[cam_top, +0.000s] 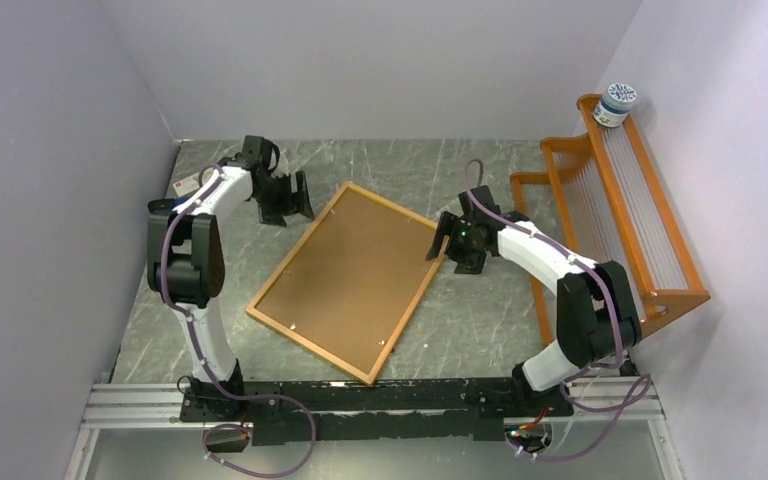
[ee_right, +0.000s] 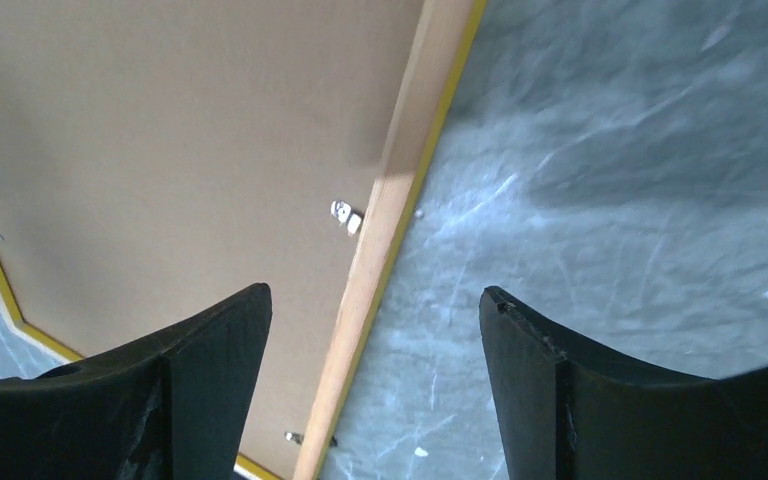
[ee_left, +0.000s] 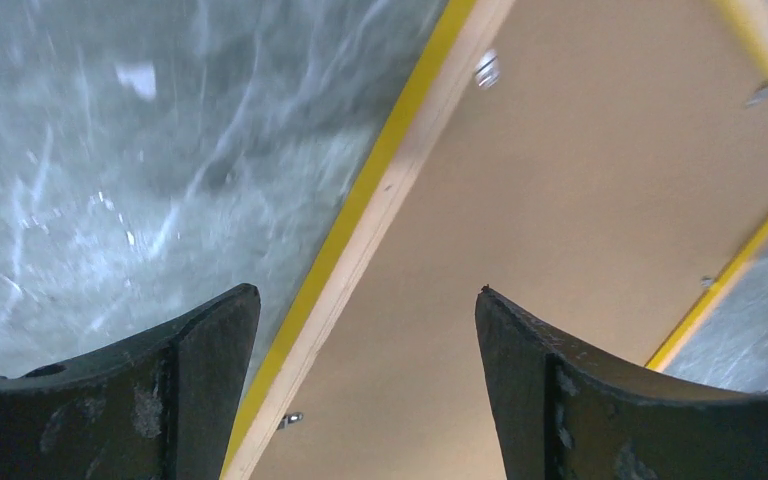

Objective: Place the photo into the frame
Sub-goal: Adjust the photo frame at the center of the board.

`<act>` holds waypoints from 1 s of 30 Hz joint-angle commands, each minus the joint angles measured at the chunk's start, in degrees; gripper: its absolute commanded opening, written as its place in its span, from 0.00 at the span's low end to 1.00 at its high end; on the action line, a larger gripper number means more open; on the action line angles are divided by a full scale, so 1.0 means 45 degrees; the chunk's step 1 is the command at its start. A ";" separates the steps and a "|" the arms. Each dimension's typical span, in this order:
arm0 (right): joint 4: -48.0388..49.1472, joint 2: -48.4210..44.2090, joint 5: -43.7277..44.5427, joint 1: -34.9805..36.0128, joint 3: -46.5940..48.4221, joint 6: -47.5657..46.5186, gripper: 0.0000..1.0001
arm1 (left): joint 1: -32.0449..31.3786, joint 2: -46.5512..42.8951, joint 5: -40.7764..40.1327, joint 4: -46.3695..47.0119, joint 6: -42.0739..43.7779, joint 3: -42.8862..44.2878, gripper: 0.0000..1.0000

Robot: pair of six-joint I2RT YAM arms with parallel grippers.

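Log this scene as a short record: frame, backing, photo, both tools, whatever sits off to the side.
frame: lies flat on the table, back side up, turned at an angle
backing: brown panel, set inside the frame
photo: not in view
left tool: open, empty, above the frame's left edge
right tool: open, empty, above the frame's right edge
rack: orange, slatted, by the right wall
jar: on the rack's far top end

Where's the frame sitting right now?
In the top view the frame lies centrally, back-up and angled, between the left gripper near its far corner and the right gripper by its right corner.
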 commanded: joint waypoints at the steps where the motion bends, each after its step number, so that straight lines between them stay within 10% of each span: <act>1: 0.0047 0.0237 -0.0720 0.0680 -0.0163 0.0361 0.80 | 0.0009 -0.0631 -0.0953 0.0191 -0.0462 -0.1175 0.84; 11: 0.0400 0.2110 -0.1200 0.0921 0.0781 0.0132 0.79 | 0.0019 -0.0575 -0.0654 0.0278 -0.0545 -0.2377 0.81; 30: 0.1367 0.5690 -0.0044 -0.0212 0.6339 -0.1682 0.76 | 0.0000 -0.1460 0.5516 0.2877 -0.2595 -0.5384 0.60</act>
